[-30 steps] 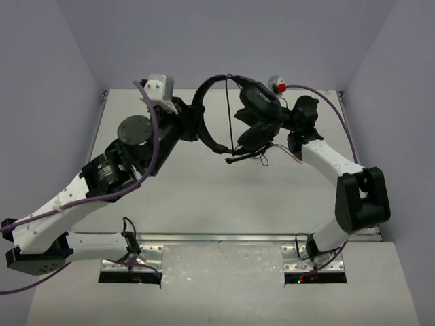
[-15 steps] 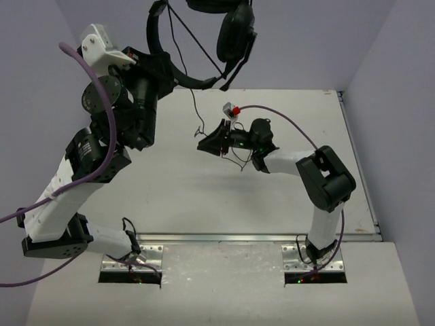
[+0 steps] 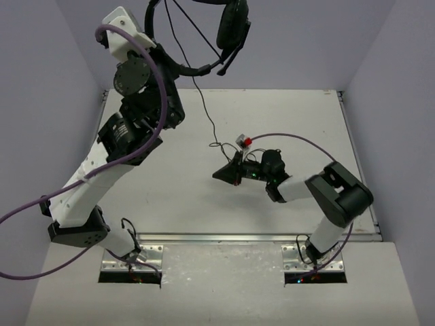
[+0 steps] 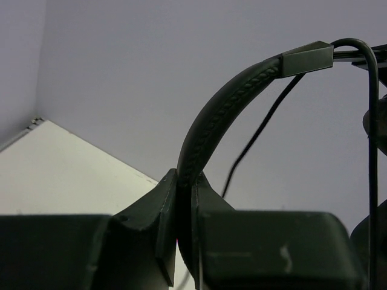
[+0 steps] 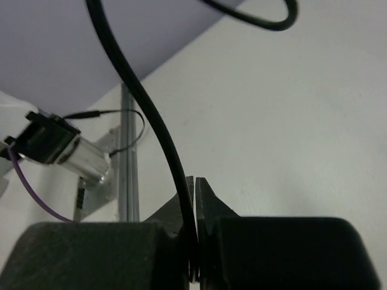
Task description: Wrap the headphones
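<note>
The tabletop (image 3: 170,197) is a pale, bare slab closed in by 3 lavender walls (image 3: 306,41), at the back and on both sides, with a metal strip (image 3: 224,238) across its near edge, just ahead of the 2 arm bases. The headphones (image 3: 231,27) are not on it: they hang high in front of the back wall, over the far left part of the surface, partly cut off by the upper edge of the top view. The left hand (image 3: 178,68) is closed tight on the padded headband (image 4: 224,109), which arches up and right out of its fingers, the earcups dangling beyond. From there the thin black cable (image 3: 204,109) falls to the middle of the tabletop, makes a small loop, and runs into the right hand (image 3: 217,175), which lies low near the surface, pointing left, its fingers pinched together on the cable. The right, near-left and far-right stretches of the tabletop lie open around both arms; the left arm's purple cable (image 3: 160,75) loops beside its raised wrist.
</note>
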You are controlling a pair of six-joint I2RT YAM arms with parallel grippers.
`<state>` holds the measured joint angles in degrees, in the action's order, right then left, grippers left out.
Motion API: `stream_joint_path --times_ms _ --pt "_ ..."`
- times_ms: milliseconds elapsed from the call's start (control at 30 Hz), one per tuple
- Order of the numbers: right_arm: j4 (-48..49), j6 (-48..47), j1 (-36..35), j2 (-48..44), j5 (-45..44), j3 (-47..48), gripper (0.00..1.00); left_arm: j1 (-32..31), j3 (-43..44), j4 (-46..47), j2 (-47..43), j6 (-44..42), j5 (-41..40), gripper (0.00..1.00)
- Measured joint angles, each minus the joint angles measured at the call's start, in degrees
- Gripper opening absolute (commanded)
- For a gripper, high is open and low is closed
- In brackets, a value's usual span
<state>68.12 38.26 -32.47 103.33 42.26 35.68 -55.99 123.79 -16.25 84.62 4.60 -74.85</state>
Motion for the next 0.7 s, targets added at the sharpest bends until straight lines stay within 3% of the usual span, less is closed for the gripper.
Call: stream_joint_path --times_ms 133,200,267,467,700 --pt "-7.4 -4.7 -3.5 -17.9 -8.2 -15.2 0.01 7.6 4.7 -4.6 5.3 1.2 1.9 0.0" --pt "-13.5 -7.7 -7.6 -28.5 -12.6 -19.9 0.01 15.1 12.0 -12.5 11.0 7.3 8.2 0.0" --pt "-20.1 -10.5 -11.8 -37.3 -16.3 -21.8 0.01 21.8 13.7 -16.5 14.5 12.5 14.3 0.0" --pt "-42.5 -17.8 -20.5 -56.4 -26.6 -19.9 0.01 37.6 6.3 -26.3 20.5 22.4 29.5 0.0" --pt "-60.3 -25.0 -26.3 -61.8 -34.6 -11.2 0.01 51.3 4.6 -30.9 27.4 27.8 45.8 0.0"
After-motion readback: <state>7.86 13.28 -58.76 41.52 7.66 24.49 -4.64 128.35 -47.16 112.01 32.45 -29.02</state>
